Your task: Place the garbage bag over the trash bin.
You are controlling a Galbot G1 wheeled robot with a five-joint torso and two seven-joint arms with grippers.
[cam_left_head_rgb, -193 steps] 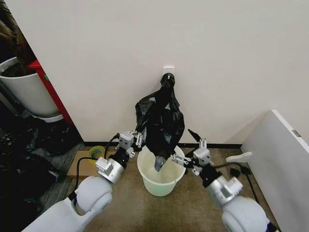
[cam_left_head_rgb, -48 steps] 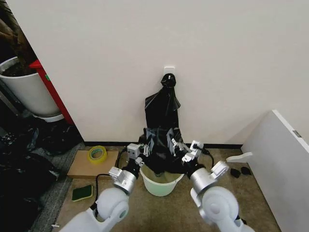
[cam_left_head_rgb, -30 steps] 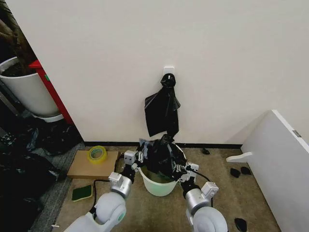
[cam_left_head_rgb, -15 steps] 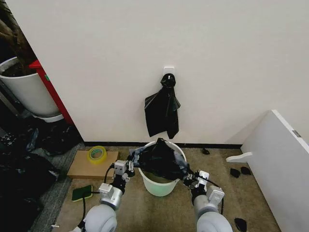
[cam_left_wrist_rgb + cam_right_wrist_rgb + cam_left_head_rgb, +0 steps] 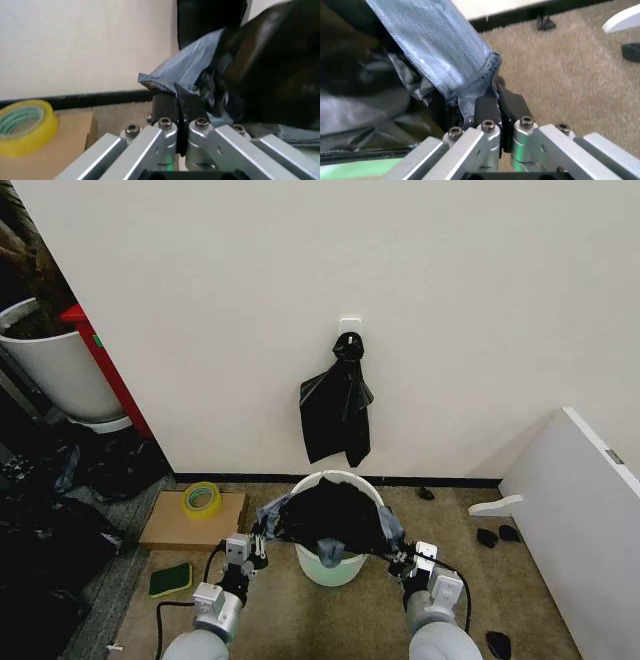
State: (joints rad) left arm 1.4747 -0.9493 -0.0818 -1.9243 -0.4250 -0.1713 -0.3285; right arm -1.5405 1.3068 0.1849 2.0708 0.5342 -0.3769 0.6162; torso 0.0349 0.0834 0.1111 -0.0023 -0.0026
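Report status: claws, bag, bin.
Left claw and right claw shut on bag edges. Bag stretched over bin mouth. Nothing blocking.

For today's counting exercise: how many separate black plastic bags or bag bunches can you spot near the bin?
2. The garbage bag is stretched over the trash bin between the left gripper and right gripper; a knotted bag bunch hangs on the wall above. Others may be hidden.

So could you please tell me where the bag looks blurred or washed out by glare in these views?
Left wrist view: the bag is soft and out of focus. Right wrist view: its stretched edge is itself pale blue, not from glare. Head view: it looks sharp and black over the bin.
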